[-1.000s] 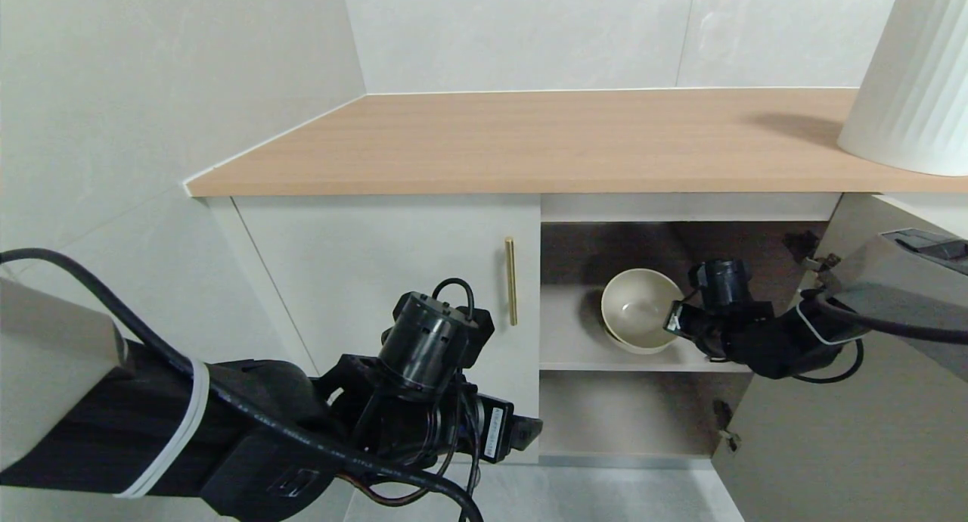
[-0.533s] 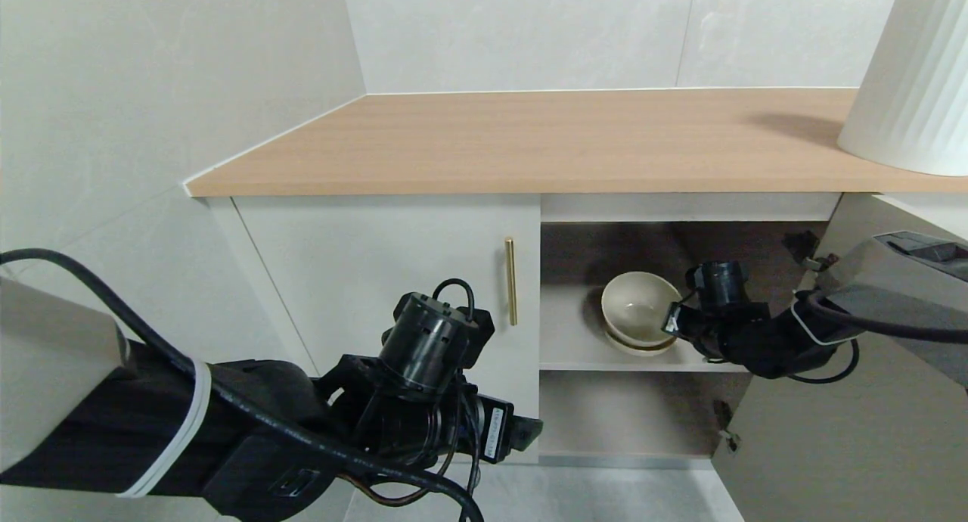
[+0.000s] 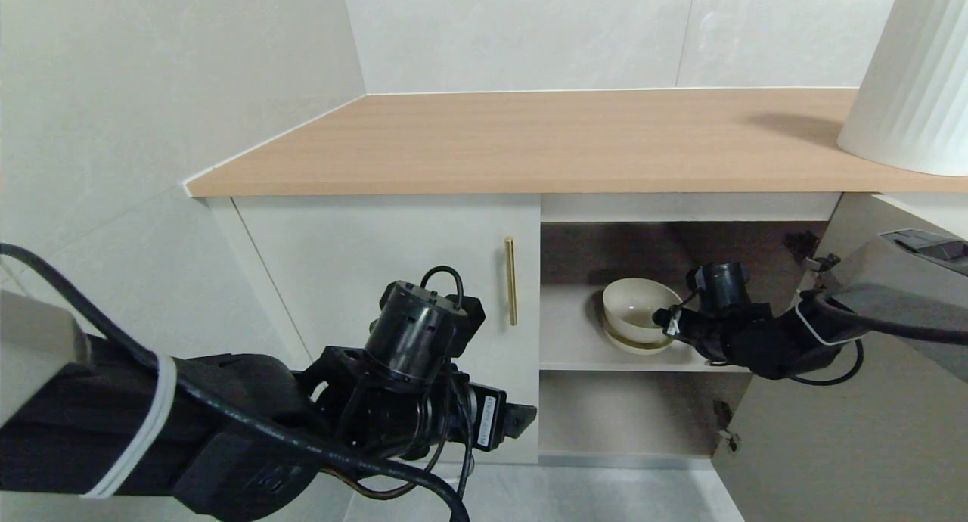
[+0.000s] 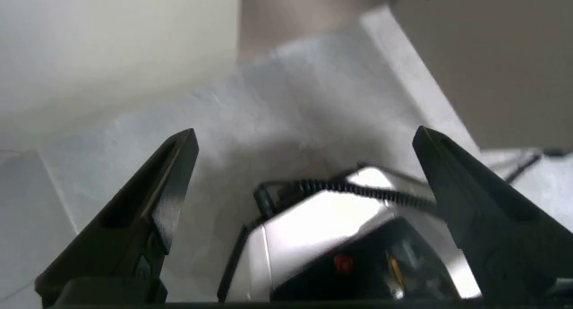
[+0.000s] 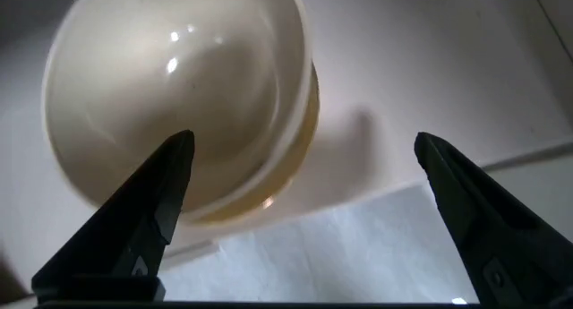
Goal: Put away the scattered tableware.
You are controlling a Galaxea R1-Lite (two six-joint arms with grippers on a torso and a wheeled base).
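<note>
Inside the white wood-topped cabinet (image 3: pixel 378 257) | a round cream ceramic bowl (image 3: pixel 635 314) is sitting nested in a second, yellowish bowl (image 3: pixel 631 346) on the cabinet's middle shelf (image 3: pixel 575 344) | my right gripper (image 3: pixel 667 322) is hovering just beside the cream bowl's rim, fingers spread wide, gripping nothing | my left gripper (image 4: pixel 304 148) is hanging low before the cabinet's closed door, fingers wide apart.

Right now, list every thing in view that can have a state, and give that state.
left cabinet door, shut
right cabinet door, swung open
upper bowl, upright, nested in the lower bowl
lower bowl, upright on the shelf
left gripper, open, empty
right gripper, open, empty, beside the bowls
</note>
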